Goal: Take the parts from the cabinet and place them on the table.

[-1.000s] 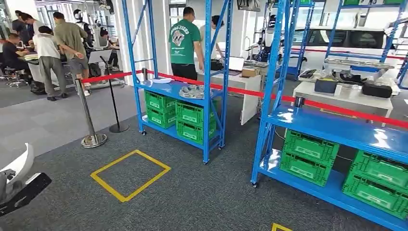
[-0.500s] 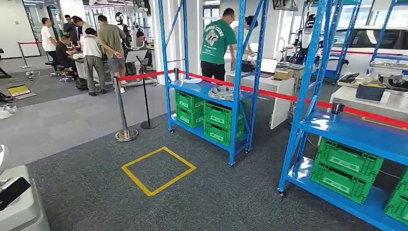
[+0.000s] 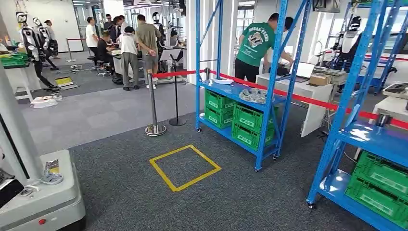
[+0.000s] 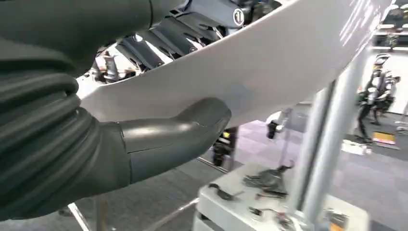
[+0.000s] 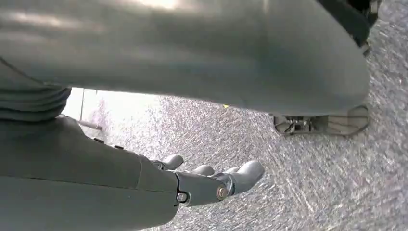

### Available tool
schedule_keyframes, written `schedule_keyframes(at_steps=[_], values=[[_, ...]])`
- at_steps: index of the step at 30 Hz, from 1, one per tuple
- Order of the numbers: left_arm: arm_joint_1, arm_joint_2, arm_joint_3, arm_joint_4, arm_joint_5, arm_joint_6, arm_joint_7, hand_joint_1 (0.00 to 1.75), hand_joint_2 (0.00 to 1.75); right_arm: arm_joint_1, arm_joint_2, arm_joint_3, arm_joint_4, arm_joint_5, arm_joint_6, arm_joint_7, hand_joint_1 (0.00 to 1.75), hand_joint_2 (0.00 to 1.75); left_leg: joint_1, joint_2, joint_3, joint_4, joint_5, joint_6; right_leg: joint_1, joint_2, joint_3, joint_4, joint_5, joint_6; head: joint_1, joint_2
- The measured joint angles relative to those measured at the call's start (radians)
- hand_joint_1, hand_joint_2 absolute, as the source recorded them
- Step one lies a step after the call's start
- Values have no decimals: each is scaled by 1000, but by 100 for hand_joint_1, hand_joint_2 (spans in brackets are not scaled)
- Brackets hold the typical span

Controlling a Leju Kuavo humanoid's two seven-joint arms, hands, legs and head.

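Two blue metal shelves (image 3: 250, 96) hold ribbed green plastic crates (image 3: 250, 122). The left hand (image 4: 159, 139) grips a smooth white curved part (image 4: 269, 62). The right hand (image 5: 202, 185) hangs empty, fingers apart, over speckled carpet (image 5: 337, 183).

Parts (image 3: 254, 95) on the blue cabinet (image 3: 240, 91) too small.

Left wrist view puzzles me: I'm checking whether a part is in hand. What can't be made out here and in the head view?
- Left wrist view: the left hand has its fingers hidden behind a white curved panel; whether it holds anything is unclear.
- Head view: the pile on the blue shelf is too small to identify.
- Head view: the green crates are cut by the edge.
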Motion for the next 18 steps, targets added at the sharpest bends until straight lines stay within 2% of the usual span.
schedule_keyframes(at_steps=[1,2,3,4,5,6,7,8,9,10,11,12,13,14,15,16,17,18], values=[[-3,1,0,-1,0,0,0,175,175,0,0,0,0,0,0,0,0,0,0,-9,-1,0,0,4,-5,43,-12,34,-25,5,0,0],[-5,-1,0,-1,0,0,0,175,175,1,1,0,0,0,1,0,0,0,-1,-19,-1,0,1,8,-6,70,-44,102,-63,8,0,0],[-5,-3,0,-1,-3,1,0,175,175,2,1,0,0,0,2,0,0,0,-3,-29,-2,0,1,12,-6,84,-85,188,-101,9,0,0],[-4,-5,0,0,-8,1,2,175,175,3,1,0,0,0,2,0,0,0,-6,-40,-3,0,2,14,-6,89,-124,262,-128,7,0,0],[-3,-5,0,0,-15,1,3,175,175,4,1,0,0,0,2,0,0,0,-9,-55,-4,0,2,15,-5,91,-154,312,-134,3,0,0],[-3,-4,0,2,-18,1,7,175,175,4,1,0,0,0,2,0,0,0,-10,-66,-4,0,2,15,-3,92,-156,307,-117,-2,0,0],[-3,-2,0,2,-23,1,15,175,175,4,1,0,0,1,2,0,0,0,-11,-76,-4,0,3,15,-1,95,-138,261,-82,-9,0,0],[-4,3,0,2,-30,1,27,175,175,3,2,0,0,1,2,0,0,0,-11,-89,-4,0,4,14,3,106,-96,166,-28,-20,0,0],[-4,9,0,2,-38,1,38,175,175,3,3,0,0,1,2,-1,0,0,-10,-99,-4,0,5,12,7,135,-52,72,14,-29,0,0],[-4,13,0,2,-45,1,44,175,175,3,3,0,0,3,2,-1,0,0,-7,-106,-5,1,7,9,7,191,-23,4,24,-36,0,0],[-4,18,0,3,-52,1,50,175,175,4,4,0,0,6,2,0,0,0,-10,-118,-6,0,8,3,9,183,-17,-3,26,-34,0,0],[-4,19,0,5,-59,1,56,175,175,4,4,0,0,9,3,0,0,0,-6,-127,-8,-3,10,-2,12,167,-16,-4,27,-32,0,0],[-4,23,0,6,-66,2,59,175,175,3,4,0,0,10,3,1,0,0,-3,-136,-10,-6,14,-9,15,160,-16,-4,27,-33,0,0],[-3,32,0,7,-69,2,60,175,175,1,4,0,0,10,2,1,0,0,-2,-149,-10,-12,18,-18,16,149,-15,-9,29,-37,0,0],[-2,43,0,7,-75,4,63,175,175,-1,6,0,0,11,2,1,0,0,-2,-151,-17,-14,18,-24,9,136,-9,-27,41,-44,0,0],[0,49,0,8,-83,10,69,175,175,-3,7,0,0,11,2,0,0,0,-7,-99,-26,5,1,-23,9,126,-4,-38,47,-48,0,0],[-1,54,-1,9,-93,16,87,175,175,-2,7,0,0,12,2,-3,0,0,-10,-62,-47,54,-35,-27,8,118,-4,-42,49,-53,-2,0],[0,58,-1,10,-98,23,98,175,175,-1,7,0,0,13,1,-6,0,0,-9,-46,-74,119,-70,-31,8,107,-4,-42,48,-53,-2,0]])
